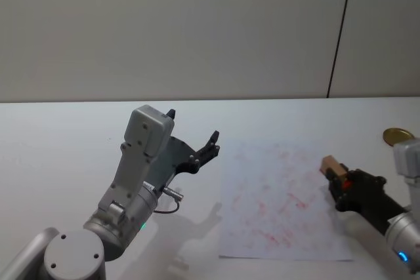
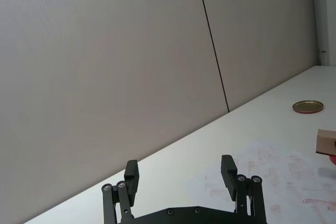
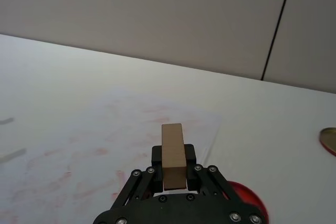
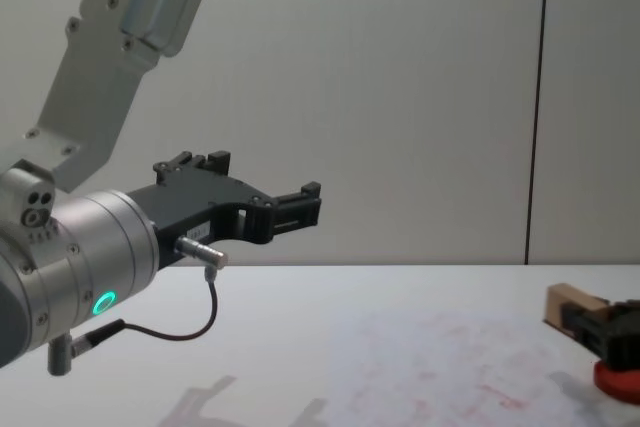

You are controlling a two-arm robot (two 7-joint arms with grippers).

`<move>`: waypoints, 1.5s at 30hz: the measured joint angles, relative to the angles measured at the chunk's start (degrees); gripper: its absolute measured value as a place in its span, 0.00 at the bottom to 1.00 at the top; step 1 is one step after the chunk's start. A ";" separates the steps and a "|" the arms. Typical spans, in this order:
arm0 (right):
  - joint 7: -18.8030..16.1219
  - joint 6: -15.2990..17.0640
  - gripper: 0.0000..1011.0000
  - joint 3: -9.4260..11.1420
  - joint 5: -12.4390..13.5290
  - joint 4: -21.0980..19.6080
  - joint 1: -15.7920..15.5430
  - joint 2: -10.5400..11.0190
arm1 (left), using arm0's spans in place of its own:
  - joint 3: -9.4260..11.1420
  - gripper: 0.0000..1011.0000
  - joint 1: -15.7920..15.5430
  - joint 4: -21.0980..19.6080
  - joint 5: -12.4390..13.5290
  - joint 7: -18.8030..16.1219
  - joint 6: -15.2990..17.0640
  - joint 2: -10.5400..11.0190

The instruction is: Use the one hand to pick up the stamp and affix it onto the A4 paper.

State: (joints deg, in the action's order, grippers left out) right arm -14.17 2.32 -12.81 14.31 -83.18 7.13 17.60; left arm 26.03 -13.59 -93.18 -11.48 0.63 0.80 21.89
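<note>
The stamp (image 1: 333, 166), a small tan wooden block, sits between the fingers of my right gripper (image 1: 339, 175), which is shut on it. It hangs just above the table at the right edge of the A4 paper (image 1: 275, 204), a white sheet with faint red smudges. The right wrist view shows the stamp (image 3: 173, 150) upright in the black jaws, with the paper (image 3: 94, 145) ahead of it. From the chest view the stamp (image 4: 568, 305) is at the far right, off the surface. My left gripper (image 1: 192, 127) is raised left of the paper, open and holding nothing.
A red ink pad (image 3: 248, 201) lies on the table under the right gripper, also seen low in the chest view (image 4: 615, 379). A flat gold lid (image 1: 398, 136) rests at the far right near the back wall. The white table (image 1: 65, 142) extends left.
</note>
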 joint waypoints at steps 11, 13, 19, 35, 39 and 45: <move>-2.49 3.59 0.22 -1.64 2.02 -1.13 -0.49 -1.39 | 0.00 0.98 0.00 0.00 0.00 0.00 0.00 0.00; -2.68 4.03 0.22 -1.82 2.18 -1.13 -0.57 -1.50 | 0.00 0.98 0.00 0.00 0.00 0.00 0.00 0.00; -3.50 5.68 0.22 -2.44 2.61 -1.12 -0.99 -1.78 | 0.00 0.98 0.00 0.00 0.00 0.00 0.00 0.00; -5.49 8.63 0.22 -3.14 2.09 -1.34 -1.99 -1.42 | 0.00 0.98 0.00 0.00 0.00 0.00 0.00 0.00; -5.83 9.12 0.22 -3.12 1.69 -1.45 -1.96 -1.31 | 0.00 0.98 0.00 0.00 0.00 0.00 0.00 0.00; -6.18 9.73 0.22 -3.21 1.18 -1.74 -1.91 -1.15 | 0.00 0.98 0.00 0.00 0.00 0.00 0.00 0.00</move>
State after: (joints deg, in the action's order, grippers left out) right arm -20.36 12.05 -16.02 15.50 -84.92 5.23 16.44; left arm 26.03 -13.59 -93.18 -11.48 0.63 0.79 21.89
